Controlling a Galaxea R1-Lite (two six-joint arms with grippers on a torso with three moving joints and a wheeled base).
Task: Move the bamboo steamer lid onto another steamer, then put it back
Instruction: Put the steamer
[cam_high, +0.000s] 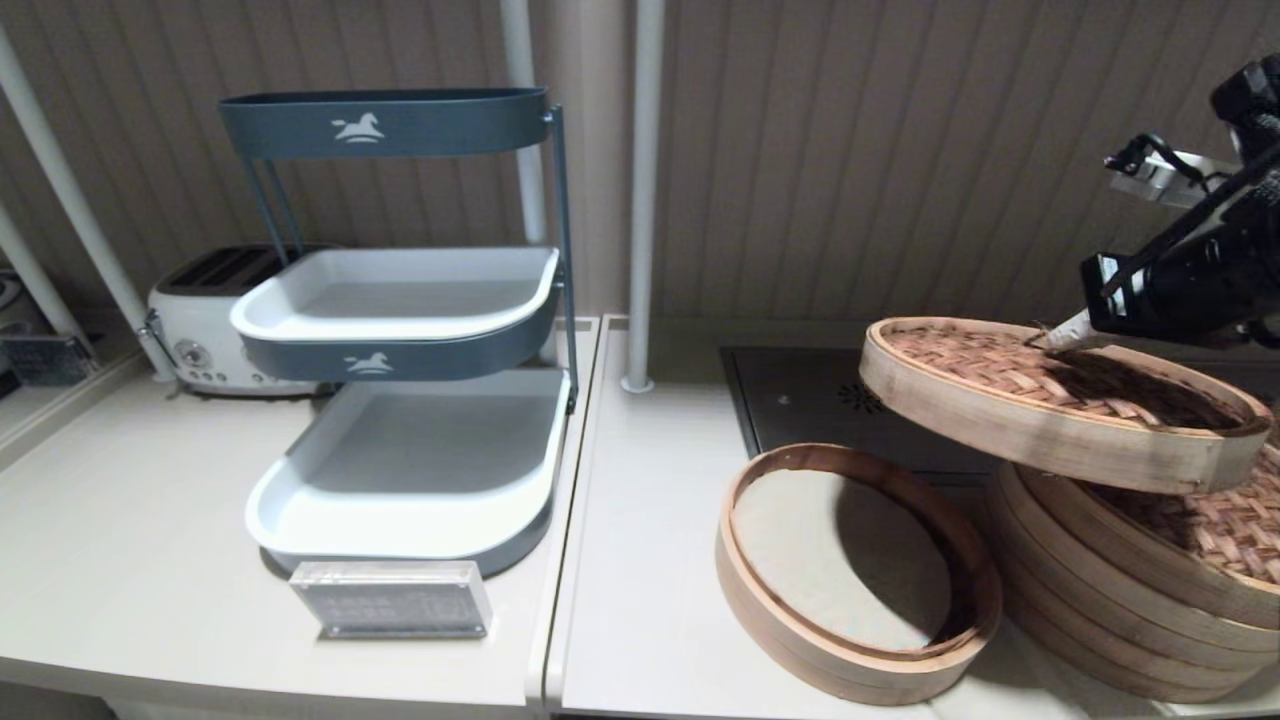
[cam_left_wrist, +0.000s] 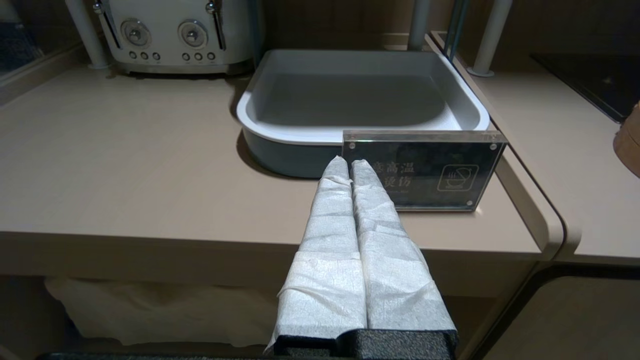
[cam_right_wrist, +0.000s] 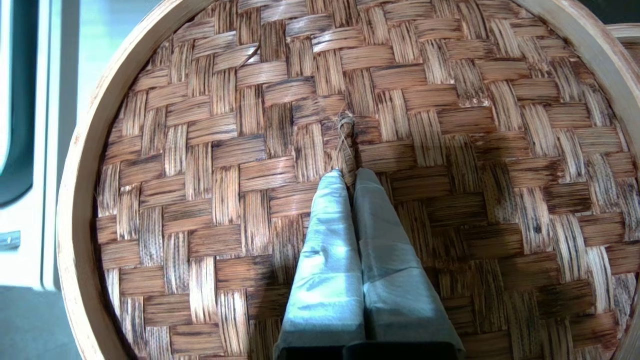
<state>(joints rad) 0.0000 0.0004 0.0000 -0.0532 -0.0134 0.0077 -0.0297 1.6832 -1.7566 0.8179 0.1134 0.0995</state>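
Observation:
The bamboo steamer lid (cam_high: 1050, 400) hangs tilted in the air at the right, above the taller steamer (cam_high: 1140, 590), which keeps its own woven lid (cam_high: 1220, 530). My right gripper (cam_high: 1048, 340) is shut on the lid's small centre loop (cam_right_wrist: 346, 145); in the right wrist view the woven top (cam_right_wrist: 450, 150) fills the frame, with my right gripper (cam_right_wrist: 350, 174) pinching the loop. The low basket with a pale liner (cam_high: 850, 570) lies open to the lid's lower left. My left gripper (cam_left_wrist: 350, 162) is shut on nothing, held before the counter's front edge.
A three-tier grey and white tray rack (cam_high: 410, 330) stands at the left-centre, a white toaster (cam_high: 215, 320) behind it and a small acrylic sign (cam_high: 392, 598) in front. A dark cooktop (cam_high: 820, 405) lies behind the low basket. A white pole (cam_high: 640, 200) rises mid-counter.

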